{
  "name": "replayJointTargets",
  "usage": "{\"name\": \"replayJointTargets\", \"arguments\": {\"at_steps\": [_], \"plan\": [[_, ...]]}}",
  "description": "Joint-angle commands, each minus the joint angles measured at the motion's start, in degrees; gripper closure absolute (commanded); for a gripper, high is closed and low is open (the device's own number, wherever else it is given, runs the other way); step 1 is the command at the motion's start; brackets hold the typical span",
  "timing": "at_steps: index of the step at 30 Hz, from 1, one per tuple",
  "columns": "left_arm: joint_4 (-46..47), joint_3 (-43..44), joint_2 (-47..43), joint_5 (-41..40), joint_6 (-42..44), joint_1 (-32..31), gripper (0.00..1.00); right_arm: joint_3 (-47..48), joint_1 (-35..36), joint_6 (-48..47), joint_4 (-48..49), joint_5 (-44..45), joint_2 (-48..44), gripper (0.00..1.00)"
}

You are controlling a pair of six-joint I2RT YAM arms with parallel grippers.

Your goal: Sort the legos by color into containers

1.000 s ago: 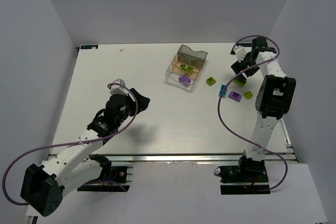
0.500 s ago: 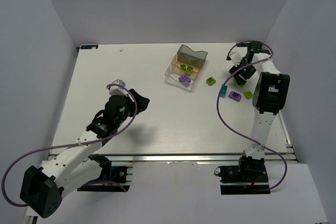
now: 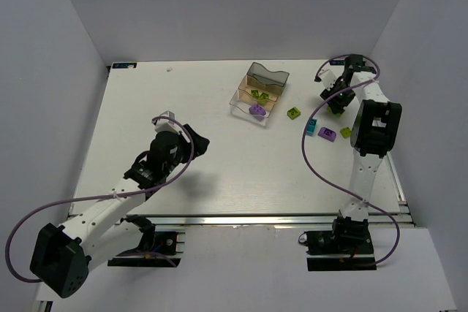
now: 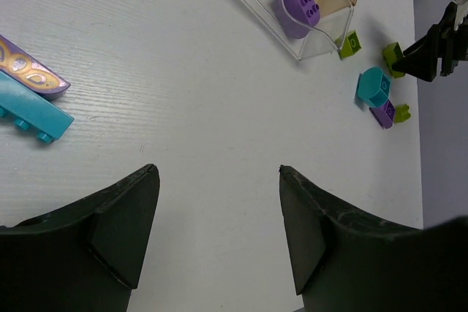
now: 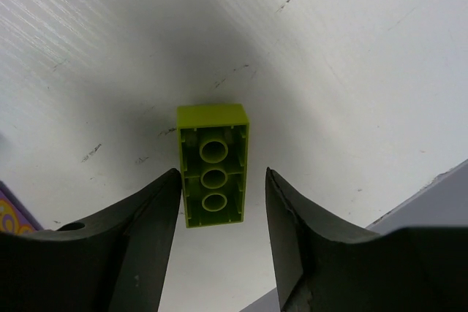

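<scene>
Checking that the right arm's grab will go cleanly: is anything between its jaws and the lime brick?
Nothing visible. The lime brick lies underside up right between the right gripper's jaws, with a narrow gap at one side and no other piece in between.

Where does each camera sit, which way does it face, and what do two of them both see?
Top camera: above and behind the arm bases, looking down on the table; the left arm and right arm show.
Left wrist camera: on the left arm, looking across the table toward the tray; the open left gripper frames the bottom.
Right wrist camera: looking down at a lime brick straddled by the right gripper.
Shared: top and left wrist views both show the tray and the purple brick in it.
</scene>
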Motion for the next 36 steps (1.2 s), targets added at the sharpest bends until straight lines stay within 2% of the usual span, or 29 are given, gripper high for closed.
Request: {"name": "replayJointTargets", "arguments": {"at_steps": [1, 12, 16, 17, 20, 26, 32, 36], "plan": [[0.2, 2.6, 0.5, 0.2, 0.5, 0.0, 0.24, 2.7, -0.2, -3.3, -2.6, -0.9, 1.0, 0.46], [0.5, 2.7, 1.1, 0.4, 0.7, 0.1, 0.24, 4.5, 0.0, -6.4, -6.2, 1.0, 2.7, 0.43], [0.4, 2.5, 0.9, 0.4, 0.6, 0.0, 0.24, 4.4, 0.0, -6.7, -6.0, -0.2, 1.9, 0.58], [0.4, 2.4, 0.8, 0.4, 0.4, 0.1, 0.24, 4.0, 0.1, -6.8, -5.7, -0.5, 1.7, 0.71], [0.8, 2.3, 0.9, 0.4, 0.3, 0.1, 0.24, 2.8, 0.5, -7.1, -4.7, -0.9, 0.3, 0.88], [1.1, 2.3, 1.2, 0.7, 0.4, 0.1, 0.24, 1.9, 2.7, -4.8, -3.9, -6.7, -6.2, 0.99], [1.3, 2.4, 1.3, 0.9, 0.5, 0.1, 0.24, 1.3, 9.1, 2.5, -2.5, -15.9, -12.9, 1.00], [0.6, 2.5, 0.7, 0.7, 0.6, 0.0, 0.24, 2.3, 13.1, 12.2, 0.3, -21.8, -14.7, 1.00]]}}
